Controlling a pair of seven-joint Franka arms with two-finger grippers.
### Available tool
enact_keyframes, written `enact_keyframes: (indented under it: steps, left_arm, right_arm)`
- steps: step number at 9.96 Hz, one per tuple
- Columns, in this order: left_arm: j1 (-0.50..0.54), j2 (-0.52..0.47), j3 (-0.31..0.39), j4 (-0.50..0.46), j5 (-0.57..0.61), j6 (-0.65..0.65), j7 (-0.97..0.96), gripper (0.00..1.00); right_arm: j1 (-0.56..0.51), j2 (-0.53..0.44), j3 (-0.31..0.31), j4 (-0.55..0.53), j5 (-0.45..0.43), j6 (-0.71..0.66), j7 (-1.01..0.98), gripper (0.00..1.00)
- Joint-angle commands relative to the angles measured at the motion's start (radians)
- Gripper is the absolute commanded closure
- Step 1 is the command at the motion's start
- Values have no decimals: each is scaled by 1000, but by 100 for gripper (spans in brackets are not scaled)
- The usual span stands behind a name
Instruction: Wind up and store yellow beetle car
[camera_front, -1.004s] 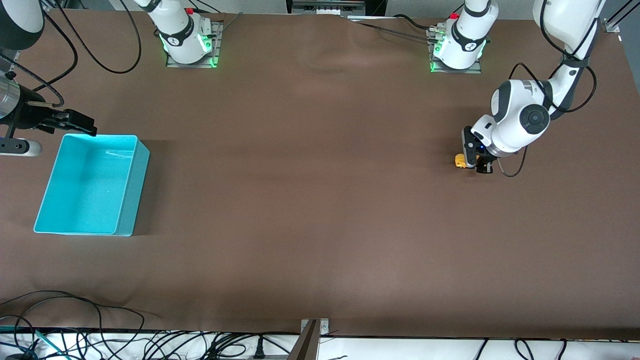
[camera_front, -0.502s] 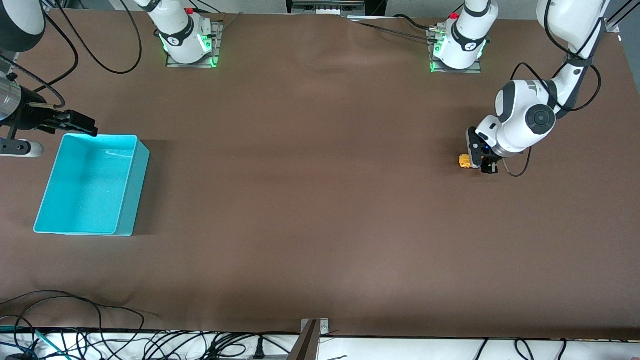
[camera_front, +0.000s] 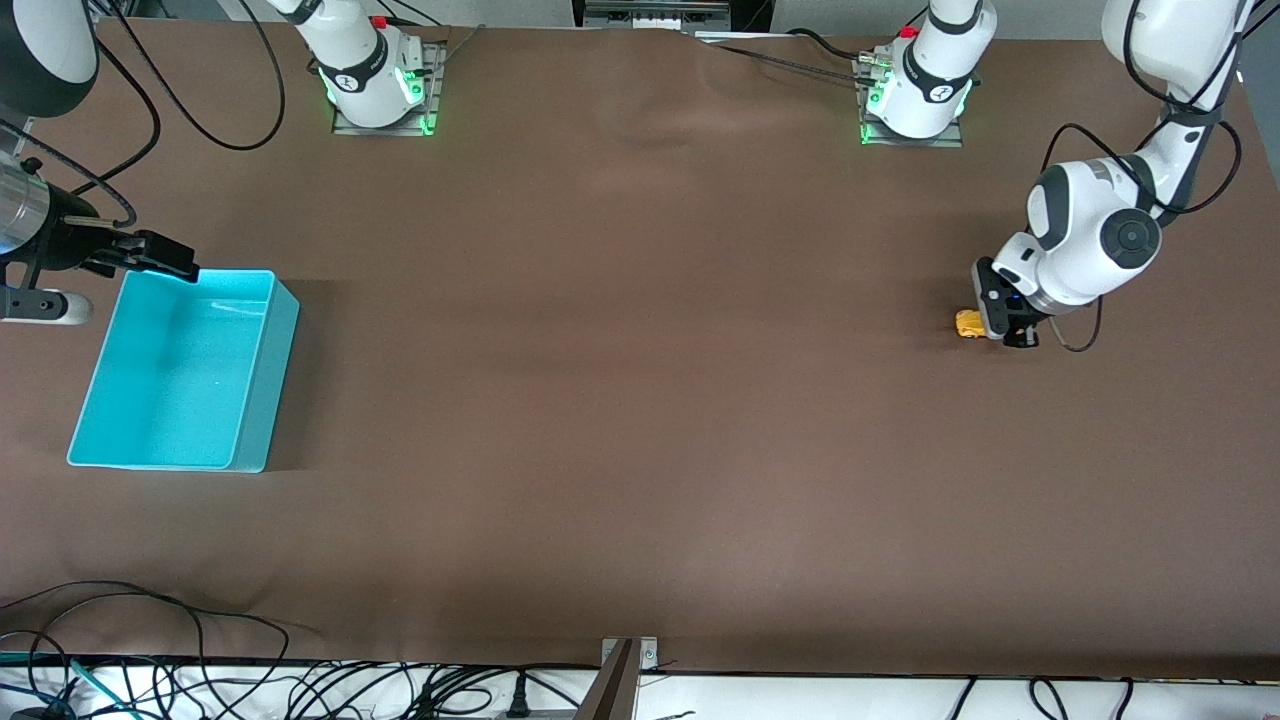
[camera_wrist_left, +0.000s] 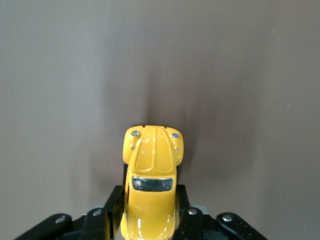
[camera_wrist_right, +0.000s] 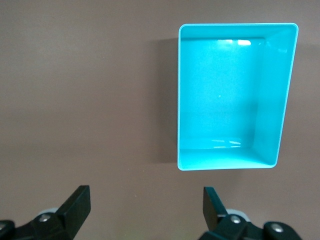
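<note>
The yellow beetle car (camera_front: 968, 323) sits on the brown table near the left arm's end. In the left wrist view the car (camera_wrist_left: 152, 180) lies between my left gripper's black fingers (camera_wrist_left: 114, 205), which press on both its sides. My left gripper (camera_front: 1005, 328) is shut on the car, low at the table surface. The turquoise bin (camera_front: 186, 368) stands empty at the right arm's end and shows in the right wrist view (camera_wrist_right: 232, 95). My right gripper (camera_front: 165, 255) is open and empty, hovering by the bin's corner nearest the robot bases.
The two robot bases (camera_front: 375, 75) (camera_front: 915, 85) stand along the table's edge by the robots. Cables (camera_front: 150, 660) lie along the table edge nearest the front camera. A wide stretch of bare brown table (camera_front: 620, 380) lies between bin and car.
My left gripper has dragged the car along the table toward the left arm's end. The right arm has stayed by the bin.
</note>
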Motion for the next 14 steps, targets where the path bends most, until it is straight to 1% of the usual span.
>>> enact_keyframes:
  steps: [1, 2, 5, 6, 7, 10, 14]
  left_arm:
    - [30, 79, 52, 35, 68, 21, 10, 100]
    - [35, 87, 70, 46, 99, 21, 10, 100]
    - [35, 75, 71, 46, 91, 20, -8, 100]
    - [35, 60, 71, 47, 93, 16, -20, 81]
    - [35, 44, 71, 54, 93, 7, -13, 1]
    - [27, 9, 63, 89, 93, -83, -8, 0]
    - [22, -2, 63, 95, 91, -91, -9, 0]
  right_arm:
    - [-5, 10, 0, 20, 17, 8, -13, 0]
    - [-5, 9, -2, 22, 17, 8, -13, 0]
    - [-8, 9, -2, 22, 17, 10, -13, 0]
    - [-7, 9, -2, 22, 17, 11, -13, 0]
    - [-8, 10, -2, 20, 17, 10, -13, 0]
    - [-8, 10, -2, 19, 18, 7, -14, 0]
    - [-13, 19, -3, 17, 17, 8, -14, 0]
